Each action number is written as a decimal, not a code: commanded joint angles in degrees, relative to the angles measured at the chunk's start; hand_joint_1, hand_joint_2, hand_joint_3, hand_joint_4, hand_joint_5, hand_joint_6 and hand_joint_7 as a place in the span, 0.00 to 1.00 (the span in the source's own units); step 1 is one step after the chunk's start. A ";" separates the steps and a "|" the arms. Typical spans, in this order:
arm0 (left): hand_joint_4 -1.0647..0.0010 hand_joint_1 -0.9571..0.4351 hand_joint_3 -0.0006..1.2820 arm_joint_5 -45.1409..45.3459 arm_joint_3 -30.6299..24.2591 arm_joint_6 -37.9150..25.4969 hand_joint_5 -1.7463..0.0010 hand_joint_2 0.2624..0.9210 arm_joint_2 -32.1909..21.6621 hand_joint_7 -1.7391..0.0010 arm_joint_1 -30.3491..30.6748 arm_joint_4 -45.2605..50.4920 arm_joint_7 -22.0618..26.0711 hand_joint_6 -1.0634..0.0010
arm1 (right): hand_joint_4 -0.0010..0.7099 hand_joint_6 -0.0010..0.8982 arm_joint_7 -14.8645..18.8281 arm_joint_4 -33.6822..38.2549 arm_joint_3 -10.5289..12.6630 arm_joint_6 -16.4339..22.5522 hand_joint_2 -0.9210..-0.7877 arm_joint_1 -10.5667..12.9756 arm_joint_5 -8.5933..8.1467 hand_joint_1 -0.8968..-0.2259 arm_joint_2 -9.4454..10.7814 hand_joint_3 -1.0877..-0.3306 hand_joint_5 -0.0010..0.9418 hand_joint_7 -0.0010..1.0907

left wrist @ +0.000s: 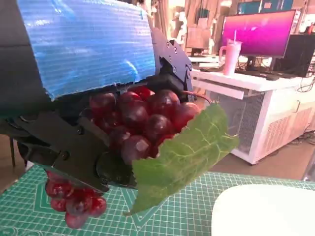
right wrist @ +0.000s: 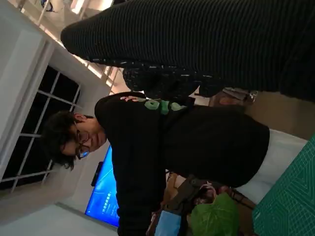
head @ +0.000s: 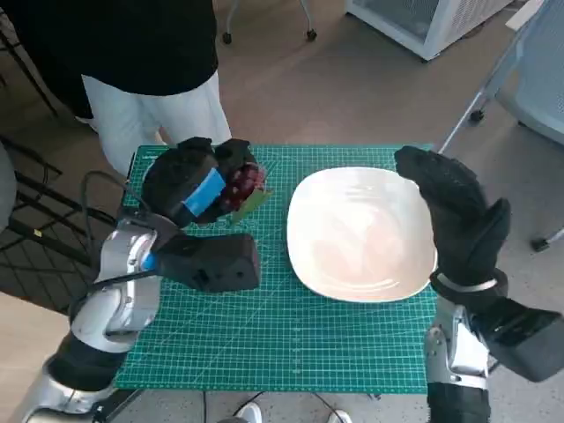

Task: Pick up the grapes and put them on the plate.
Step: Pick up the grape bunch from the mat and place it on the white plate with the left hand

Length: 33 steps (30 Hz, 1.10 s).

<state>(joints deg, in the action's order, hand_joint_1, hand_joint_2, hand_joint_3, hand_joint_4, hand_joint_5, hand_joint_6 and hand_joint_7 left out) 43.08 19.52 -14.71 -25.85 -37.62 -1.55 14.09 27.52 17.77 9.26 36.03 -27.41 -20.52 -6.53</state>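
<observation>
- The green cutting mat [head: 291, 344] covers the small table and carries everything the task needs; a person [head: 150, 62] in a black top and pale trousers stands just beyond its far edge.
- The white plate [head: 361, 233] lies on the mat's right half, bare so far, so the placing step is not yet done.
- The right hand [head: 454, 207], in its black knitted glove, hovers over the plate's right rim; it holds nothing that I can see, and the fingers appear loosely extended, though how far apart they are I cannot tell.
- The left hand [head: 198, 181], blue tape across its back, is over the mat's left part, well short of the plate, and grips the grapes [left wrist: 142, 120]. The wrist view shows the dark red bunch wedged against the black fingers [left wrist: 74, 147], with a few berries hanging below them above the mat.
- A green leaf [left wrist: 184, 152] sticks out from the bunch toward the plate's side.
- Judging by this, the pick-up looks done and the carry is the step in hand: the bunch seems lifted clear of the mat.
- The next move calls for swinging the left hand across to above the plate's middle, lowering, then loosening the fingers; the dangling lower berries and the leaf may touch down first.
</observation>
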 commanded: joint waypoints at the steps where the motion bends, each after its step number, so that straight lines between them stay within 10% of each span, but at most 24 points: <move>1: 0.47 0.69 0.12 0.48 3.30 0.63 0.26 1.00 4.26 0.28 -5.86 -3.18 2.55 0.47 | 0.45 0.04 0.31 -0.75 0.29 -0.67 0.00 1.00 -1.07 0.56 -0.14 0.66 0.00 0.47; 33: 0.56 0.69 0.17 -2.11 12.44 9.33 0.11 1.00 26.04 0.37 -29.10 -41.21 2.25 0.49 | 0.46 0.10 -0.32 -7.71 2.58 -1.21 0.00 6.14 -2.33 0.54 -1.67 0.71 0.00 0.39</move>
<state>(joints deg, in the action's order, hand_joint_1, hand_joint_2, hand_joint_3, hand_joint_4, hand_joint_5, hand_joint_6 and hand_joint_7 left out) 41.65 32.01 -6.49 -0.75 -64.41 -40.79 17.57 27.84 10.27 11.48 34.98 -23.00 -22.91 -8.22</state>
